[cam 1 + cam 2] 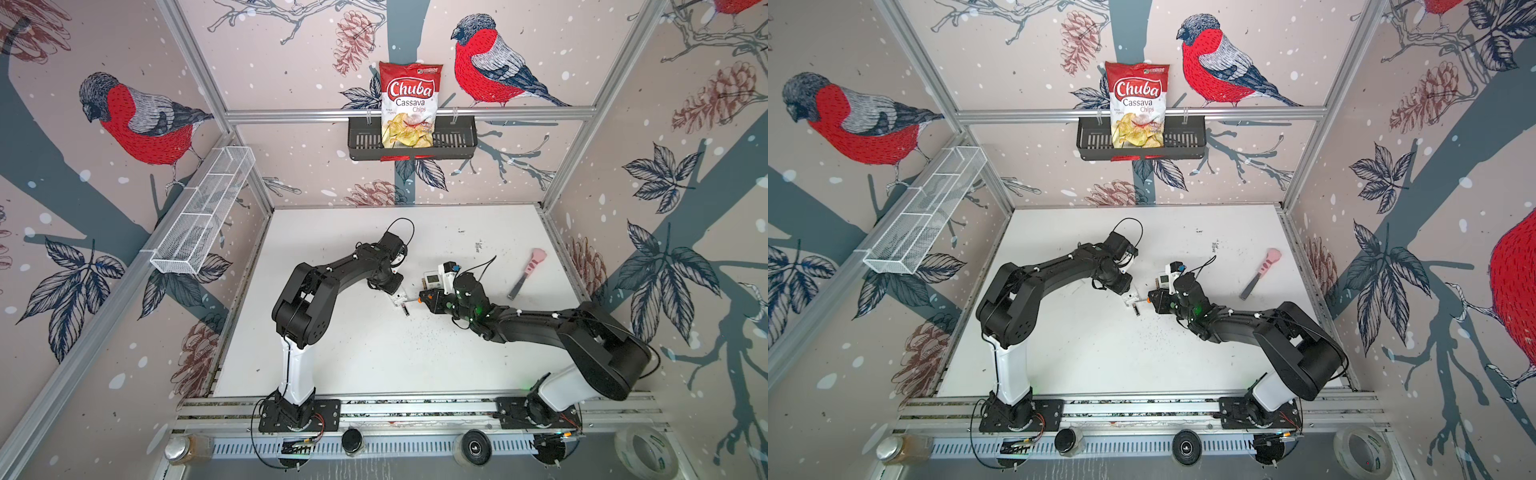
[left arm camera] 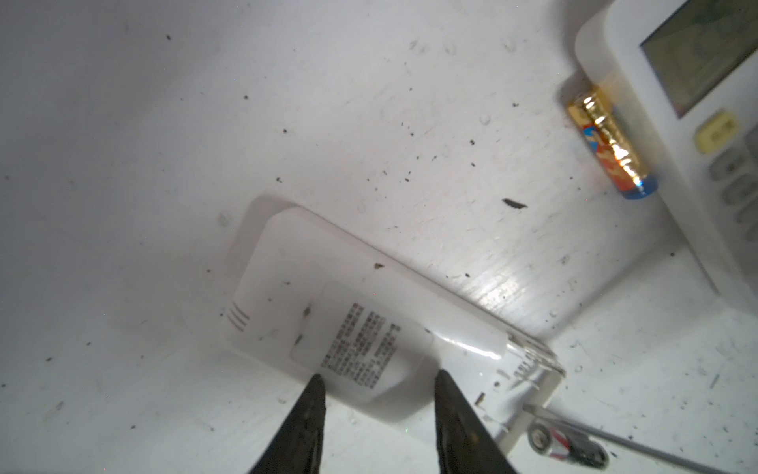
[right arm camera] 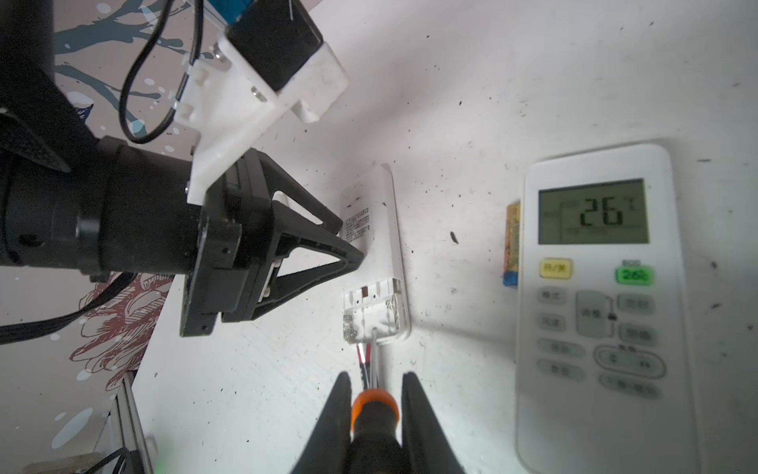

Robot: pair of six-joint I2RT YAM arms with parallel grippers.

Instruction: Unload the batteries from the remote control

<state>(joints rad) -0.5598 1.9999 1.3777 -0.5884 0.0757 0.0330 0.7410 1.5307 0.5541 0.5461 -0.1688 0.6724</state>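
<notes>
A small white remote control (image 2: 348, 328) lies back-up on the table, its battery bay (image 3: 371, 305) open at one end. My left gripper (image 2: 379, 385) stands part open, both tips resting on the remote's labelled back; it is also in both top views (image 1: 397, 296) (image 1: 1128, 296). One black and red battery (image 2: 570, 445) (image 3: 363, 363) lies on the table just outside the bay, small in the top views (image 1: 406, 309) (image 1: 1136, 311). My right gripper (image 3: 377, 375) (image 1: 422, 298) is shut on an orange-collared screwdriver (image 3: 374, 404), whose shaft reaches into the bay.
A larger white remote with a lit display (image 3: 594, 295) (image 1: 431, 279) lies close by, a gold battery (image 2: 611, 152) (image 3: 512, 242) against its side. A pink-handled tool (image 1: 528, 272) lies at the right. A chips bag (image 1: 409, 104) sits in the black wall basket (image 1: 457, 141).
</notes>
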